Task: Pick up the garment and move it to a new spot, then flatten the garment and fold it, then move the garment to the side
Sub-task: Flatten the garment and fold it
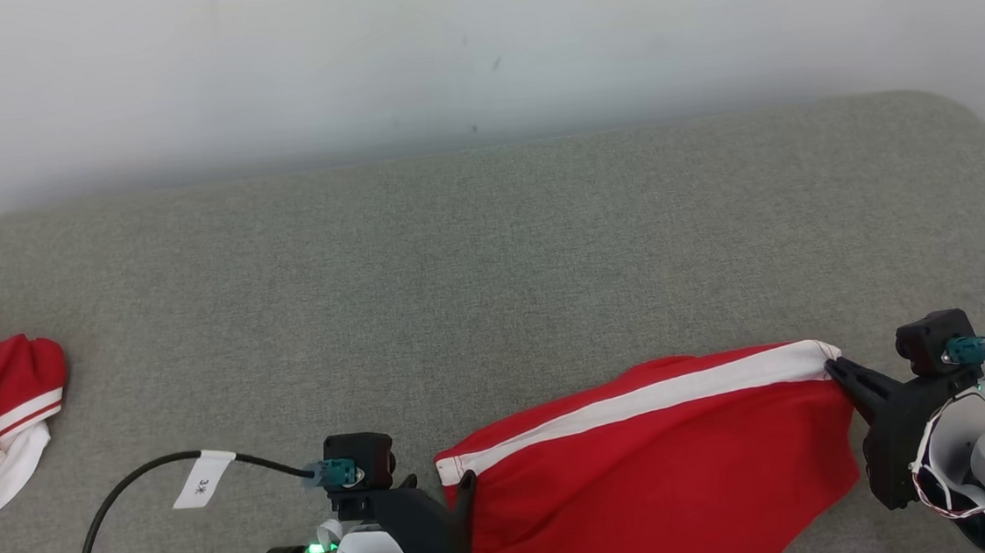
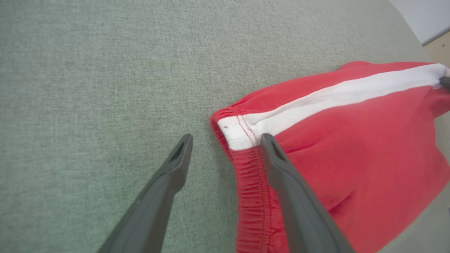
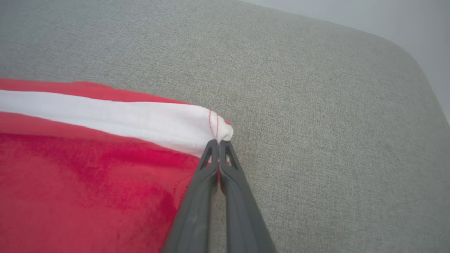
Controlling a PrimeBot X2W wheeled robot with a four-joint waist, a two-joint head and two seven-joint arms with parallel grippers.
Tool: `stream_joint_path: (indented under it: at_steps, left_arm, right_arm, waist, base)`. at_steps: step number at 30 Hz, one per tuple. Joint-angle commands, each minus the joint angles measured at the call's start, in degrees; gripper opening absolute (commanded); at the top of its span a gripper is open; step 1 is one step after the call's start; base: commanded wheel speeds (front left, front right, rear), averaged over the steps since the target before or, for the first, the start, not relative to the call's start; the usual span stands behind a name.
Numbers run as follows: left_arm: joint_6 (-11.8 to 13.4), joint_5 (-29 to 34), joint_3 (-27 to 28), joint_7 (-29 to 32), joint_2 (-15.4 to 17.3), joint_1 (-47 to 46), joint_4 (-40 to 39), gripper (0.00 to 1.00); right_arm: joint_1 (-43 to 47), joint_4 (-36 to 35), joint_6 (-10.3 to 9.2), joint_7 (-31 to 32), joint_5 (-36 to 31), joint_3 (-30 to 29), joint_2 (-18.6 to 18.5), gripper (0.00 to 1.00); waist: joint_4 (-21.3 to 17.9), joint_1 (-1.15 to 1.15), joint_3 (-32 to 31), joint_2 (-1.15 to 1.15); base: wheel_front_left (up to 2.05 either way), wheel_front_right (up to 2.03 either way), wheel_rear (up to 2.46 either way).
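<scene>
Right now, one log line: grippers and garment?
garment: stretched out on grey cushion, unfolded | left gripper: open, astride waistband corner | right gripper: shut on opposite corner

Bright, even, diffuse light; shadows faint, soft. Dim band along upper edge of grey woven fabric surface (image 1: pixel 488 224), head view. Wide-angle bowing at wrist-view edges. Blotchy, oversaturated colour on red fleece garment with white stripe (image 3: pixel 88 182), lower left, right wrist view.
</scene>
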Motion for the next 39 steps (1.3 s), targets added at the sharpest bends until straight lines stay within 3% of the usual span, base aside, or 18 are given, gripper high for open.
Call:
stream_joint_path:
  at_steps: [1, 5, 7, 11, 12, 20, 30, 34, 39]
  left_arm:
    - [-0.19, 0.15, 0.06, -0.16, -0.11, -0.62, 0.24, 1.00]
    - [-0.65, -0.39, 0.04, -0.42, -0.50, -1.09, 1.68, 1.00]
    - [-0.88, -0.89, 0.02, -0.57, -0.83, -1.28, 2.18, 0.87]
    - [-1.91, -1.72, -0.26, -0.75, -1.27, -1.52, 2.53, 0.26]
    - [-2.12, -1.82, -0.24, -0.84, -1.31, -1.73, 2.57, 0.00]
    - [-4.32, -4.14, 0.47, -2.01, -1.72, -2.18, 1.68, 0.00]
    - [-7.39, -9.55, 6.03, -5.16, -0.60, -2.27, -4.58, 0.00]
    - [-8.90, -14.91, 10.01, -2.89, 0.87, -2.98, -11.01, 0.00]
    - [-8.47, -18.77, 13.30, 0.41, 2.88, -4.57, -16.30, 0.00]
  right_arm:
    - [-0.18, -0.14, -0.13, 0.13, -0.26, -0.14, 0.27, 0.00]
    - [-0.29, -0.16, -0.13, 0.08, -0.63, -0.31, 0.35, 0.00]
    - [-0.31, -0.09, -0.13, 0.07, -0.67, -0.36, 0.46, 0.00]
    - [-0.41, -0.03, -0.13, -0.25, -1.11, -0.47, 0.65, 0.00]
    - [-0.42, -0.02, -0.13, -0.33, -1.12, -0.52, 0.73, 0.00]
    - [-0.71, 0.04, -0.13, -1.76, -1.35, -1.25, 0.73, 0.00]
    - [-1.51, -2.62, -0.13, -5.13, -0.10, -3.88, -1.21, 0.00]
    - [-2.53, -7.06, -0.13, -6.72, 1.32, -6.66, -3.72, 0.00]
    - [-3.84, -11.83, -0.13, -6.03, 3.09, -9.18, -5.71, 0.00]
  waist:
    - [-0.13, 0.00, 0.14, 0.00]
    - [-0.30, 0.00, 0.36, 0.00]
    - [-0.34, 0.00, 0.51, 0.00]
    - [-0.52, 0.00, 0.79, 0.00]
    - [-0.56, 0.00, 0.86, 0.00]
    - [-1.22, 0.00, 0.32, 0.00]
    - [-1.74, 0.00, -3.30, 0.00]
    - [-2.04, 0.00, -5.30, 0.00]
    - [-2.63, 0.00, -6.28, 0.00]
  base:
    - [0.00, 0.00, 0.00]
    - [0.00, 0.00, 0.00]
    - [0.00, 0.00, 0.00]
    - [0.00, 0.00, 0.00]
    - [0.00, 0.00, 0.00]
    - [0.00, 0.00, 0.00]
    - [0.00, 0.00, 0.00]
    - [0.00, 0.00, 0.00]
    - [0.00, 0.00, 0.00]
